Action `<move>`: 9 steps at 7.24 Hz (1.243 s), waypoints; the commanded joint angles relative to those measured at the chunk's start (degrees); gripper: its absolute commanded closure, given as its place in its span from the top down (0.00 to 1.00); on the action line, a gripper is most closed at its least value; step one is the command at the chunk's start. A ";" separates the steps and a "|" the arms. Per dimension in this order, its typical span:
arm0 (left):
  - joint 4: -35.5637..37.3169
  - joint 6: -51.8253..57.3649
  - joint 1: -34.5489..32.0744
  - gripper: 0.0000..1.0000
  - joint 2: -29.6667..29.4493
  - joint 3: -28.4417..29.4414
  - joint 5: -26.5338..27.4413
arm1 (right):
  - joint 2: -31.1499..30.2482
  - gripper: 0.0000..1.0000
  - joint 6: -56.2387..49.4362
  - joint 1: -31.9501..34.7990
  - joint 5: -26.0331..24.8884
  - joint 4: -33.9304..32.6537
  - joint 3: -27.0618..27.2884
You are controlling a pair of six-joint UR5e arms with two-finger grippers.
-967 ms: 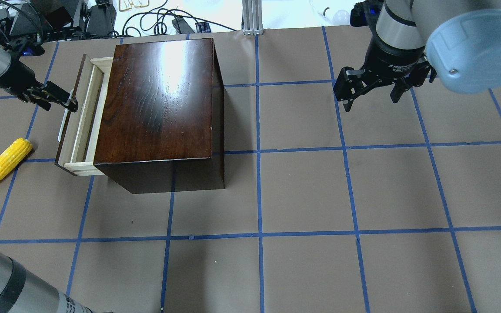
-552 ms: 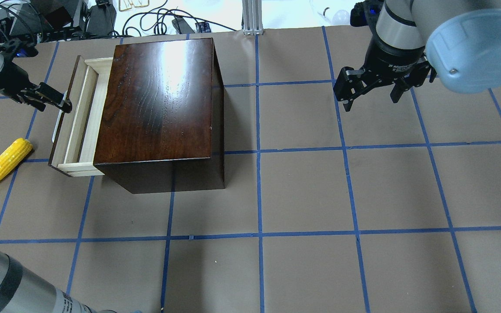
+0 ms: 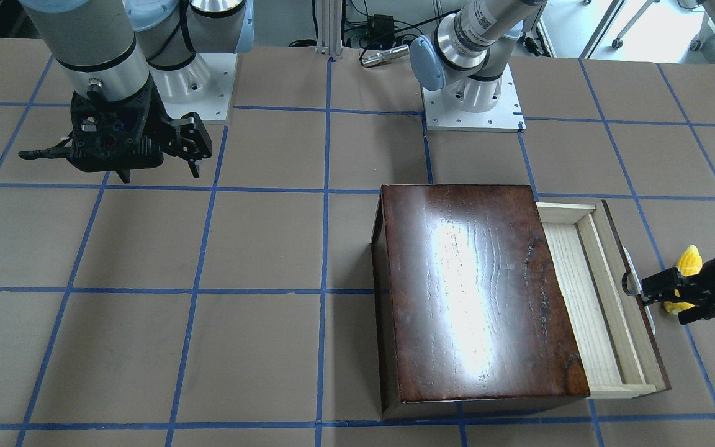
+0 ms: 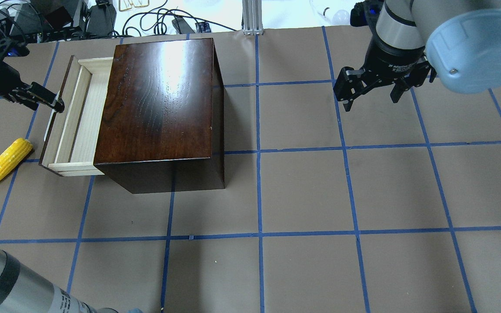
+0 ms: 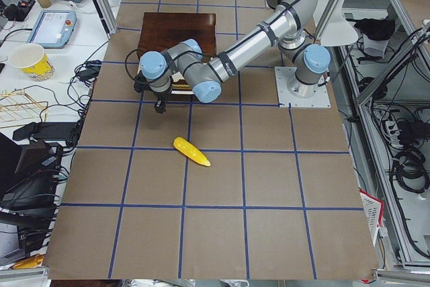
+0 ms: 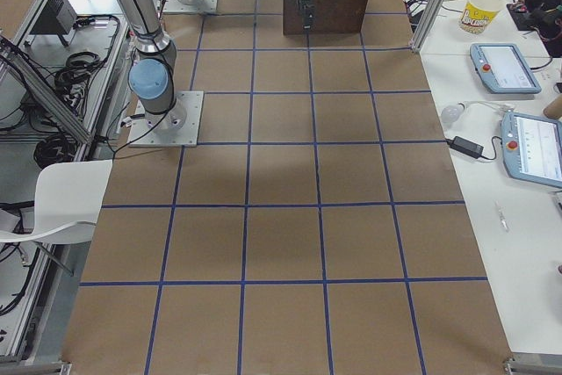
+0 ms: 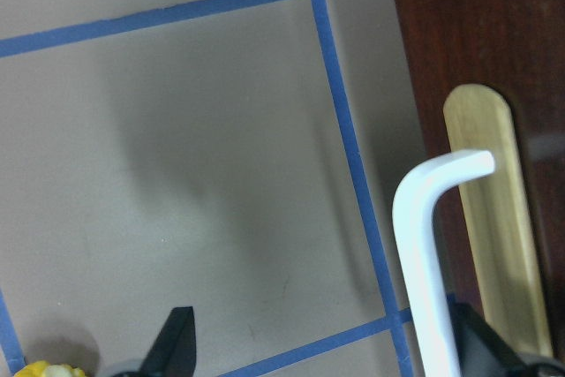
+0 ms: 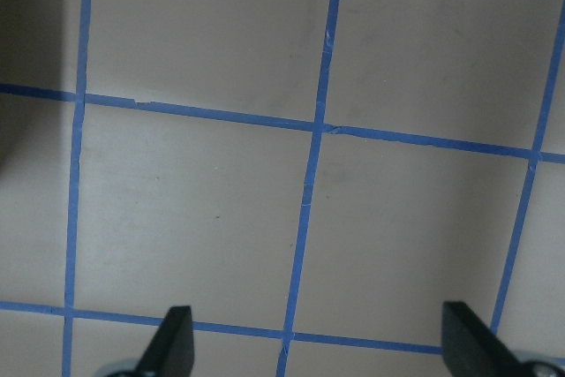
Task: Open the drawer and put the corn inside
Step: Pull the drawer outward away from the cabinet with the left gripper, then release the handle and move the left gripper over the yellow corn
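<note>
The glossy dark-brown box (image 4: 159, 104) stands at the table's left. Its pale wood drawer (image 4: 81, 117) is slid partly out to the left, and it also shows in the front view (image 3: 587, 298). My left gripper (image 4: 59, 105) is at the drawer's white handle (image 7: 424, 245). Its fingers are wide apart, with the handle inside the gap next to one finger (image 7: 477, 346). The yellow corn (image 4: 5, 164) lies on the table left of the drawer, apart from it. In the front view the corn (image 3: 688, 262) is partly hidden behind that gripper (image 3: 646, 292). My right gripper (image 4: 370, 98) is open and empty above the table at the far right.
Blue tape lines grid the brown table (image 4: 302, 191). Cables and gear lie along the far edge (image 4: 159, 21). The arm bases (image 3: 472, 102) stand at the robot's side of the table.
The drawer has slid further out of the box to the left, and my left gripper moved left with its handle. The corn and the right arm have not moved.
</note>
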 commanded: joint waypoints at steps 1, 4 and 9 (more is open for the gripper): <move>-0.15 0.02 0.14 1.00 -0.03 0.86 0.94 | 0.00 1.00 0.00 -0.17 0.00 0.00 0.00; -0.15 1.59 1.88 1.00 -0.03 0.86 0.94 | -0.09 1.00 -0.09 0.00 0.00 0.00 0.09; -4.45 0.99 2.16 1.00 3.74 2.78 2.77 | 0.00 1.00 0.00 0.00 0.00 0.00 0.09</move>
